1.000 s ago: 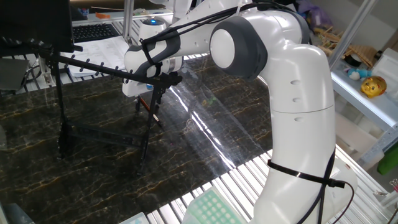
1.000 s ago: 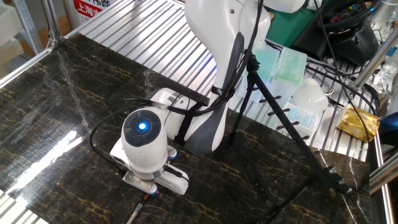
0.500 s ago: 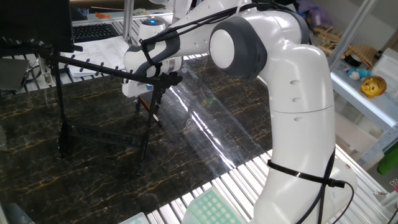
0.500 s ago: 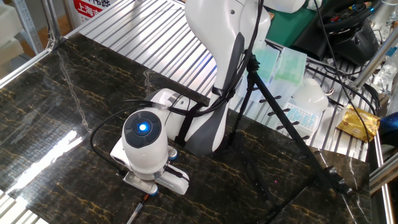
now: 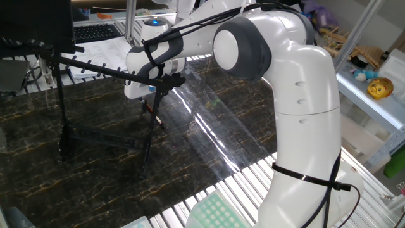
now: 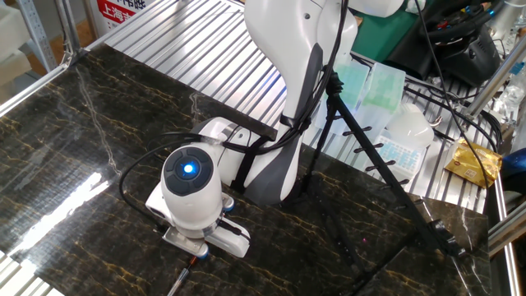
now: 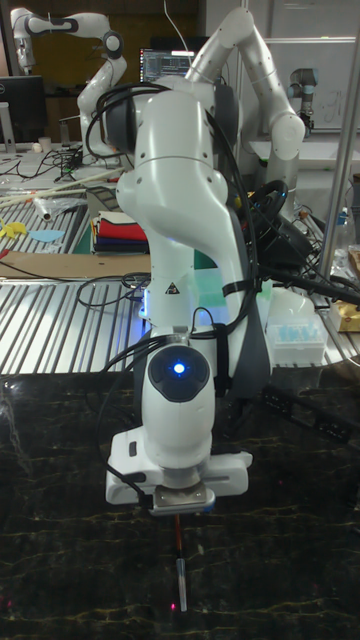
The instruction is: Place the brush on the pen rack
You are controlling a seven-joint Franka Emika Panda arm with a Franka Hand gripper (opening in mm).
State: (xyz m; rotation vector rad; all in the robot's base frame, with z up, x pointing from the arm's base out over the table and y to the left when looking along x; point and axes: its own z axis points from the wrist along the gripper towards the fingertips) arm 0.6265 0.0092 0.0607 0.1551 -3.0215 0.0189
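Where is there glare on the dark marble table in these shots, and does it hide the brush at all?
One fixed view: a bright streak of glare crosses the table beside the brush, not over it. The other fixed view: a glare patch sits at the left edge, away from the brush. Tall fixed view: no strong glare; the brush reads clearly.
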